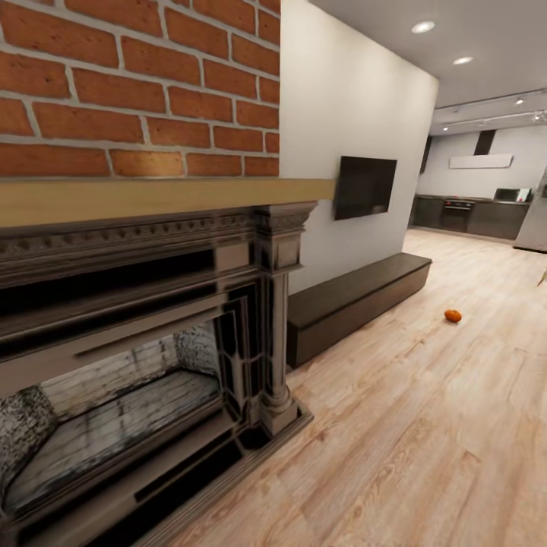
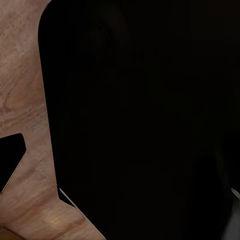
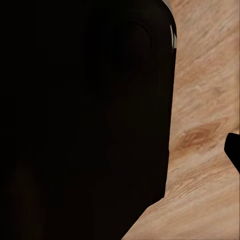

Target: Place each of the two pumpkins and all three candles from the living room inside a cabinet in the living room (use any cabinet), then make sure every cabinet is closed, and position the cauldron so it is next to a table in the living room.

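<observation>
The fireplace (image 1: pixel 144 365) lies nearest the head camera: a dark carved surround with a fluted column, a grey brick-lined firebox, a pale wood mantel shelf (image 1: pixel 152 199), and red brick (image 1: pixel 137 83) above it.

Beyond the fireplace, along the white wall, stands the cabinet (image 1: pixel 357 300): a long, low, dark-brown unit with a flat top and plain front panels without handles. All visible front panels sit flush. A black TV (image 1: pixel 365 187) is mounted on the wall above it.

One pumpkin (image 1: pixel 453 315) rests on the light wood plank floor (image 1: pixel 395 441), well apart from the cabinet, out in the open room. It is small, round and orange; its ribs and stem are too small to make out.

Dark kitchen units (image 1: pixel 471 216) stand at the far end of the room.

In the left wrist view a large black body (image 2: pixel 140 120) blocks most of the picture over plank flooring; the right wrist view shows a similar black body (image 3: pixel 85 115). The state of either tool cannot be determined.
</observation>
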You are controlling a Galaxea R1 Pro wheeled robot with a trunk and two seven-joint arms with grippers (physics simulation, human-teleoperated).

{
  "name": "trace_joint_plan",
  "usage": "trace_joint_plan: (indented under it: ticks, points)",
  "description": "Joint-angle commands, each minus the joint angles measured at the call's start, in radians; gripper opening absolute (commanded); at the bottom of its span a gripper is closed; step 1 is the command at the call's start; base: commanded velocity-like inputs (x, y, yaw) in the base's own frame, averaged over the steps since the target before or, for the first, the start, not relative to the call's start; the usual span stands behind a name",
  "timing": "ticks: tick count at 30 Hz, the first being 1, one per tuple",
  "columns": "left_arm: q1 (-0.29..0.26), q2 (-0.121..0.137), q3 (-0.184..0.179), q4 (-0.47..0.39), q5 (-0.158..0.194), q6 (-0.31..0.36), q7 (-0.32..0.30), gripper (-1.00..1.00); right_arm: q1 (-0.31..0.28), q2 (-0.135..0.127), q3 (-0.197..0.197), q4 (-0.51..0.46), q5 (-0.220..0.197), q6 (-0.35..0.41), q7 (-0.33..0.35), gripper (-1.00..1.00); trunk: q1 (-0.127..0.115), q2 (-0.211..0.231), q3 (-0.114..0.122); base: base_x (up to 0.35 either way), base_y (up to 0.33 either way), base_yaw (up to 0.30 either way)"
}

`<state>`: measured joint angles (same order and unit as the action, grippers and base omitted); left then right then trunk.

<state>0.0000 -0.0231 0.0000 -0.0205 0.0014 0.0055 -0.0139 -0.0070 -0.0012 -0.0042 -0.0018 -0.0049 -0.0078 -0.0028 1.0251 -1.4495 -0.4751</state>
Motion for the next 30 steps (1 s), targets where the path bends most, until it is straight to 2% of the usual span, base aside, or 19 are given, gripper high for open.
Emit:
trace_joint_plan:
  ticks: [1,15,30]
  points:
    - [0.000,0.000,0.000,-0.001,0.000,0.001,-0.001,1.00,-0.001,0.000,0.000,0.000,0.000,-0.001,0.000,1.00,0.000,-0.001,-0.001,0.000,0.000,-0.276]
    - [0.000,0.000,-0.002,-0.001,-0.001,0.000,-0.001,1.00,-0.001,0.000,0.000,0.000,0.000,-0.001,0.003,1.00,0.000,-0.001,-0.008,0.032,0.097,-0.276]
    - [0.000,0.000,-0.004,-0.001,-0.002,-0.001,0.001,1.00,-0.001,0.000,0.000,0.000,0.000,-0.001,0.006,1.00,0.000,-0.001,-0.015,0.018,0.011,-0.276]
